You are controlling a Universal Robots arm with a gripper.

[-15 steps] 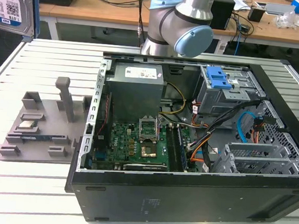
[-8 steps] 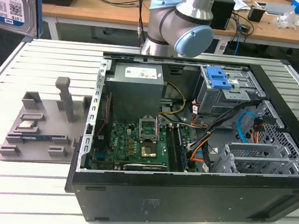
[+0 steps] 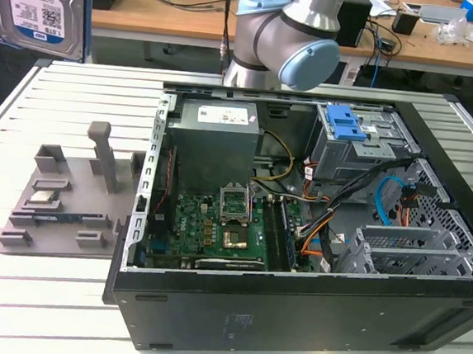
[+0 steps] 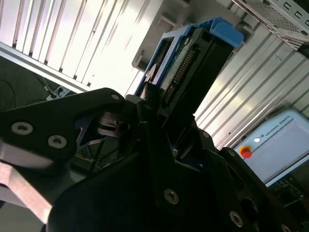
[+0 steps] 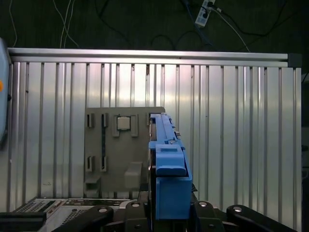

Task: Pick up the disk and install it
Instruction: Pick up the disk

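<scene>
**A:** One drive, clear of the desk! The disk hung in the upper left of the exterior view, label towards us, blue carrier along its edge.

**B:** And the fingers were clamped on the end nearest the wrist in the second wrist view, connector edge showing. It looked a firm hold to me.

**A:** The first wrist view had it edge-on, with the grey fixture lying on the slatted desk beyond.

**B:** So I judged the pick-up done and the install not begun. The computer case lay open across the centre and right of the exterior view, with its drive cage at upper right under a blue latch bracket.

**A:** That was well apart from the disk. By my reckoning, getting it in called for squaring the carrier to the bay and clearing those loose cables.
</scene>
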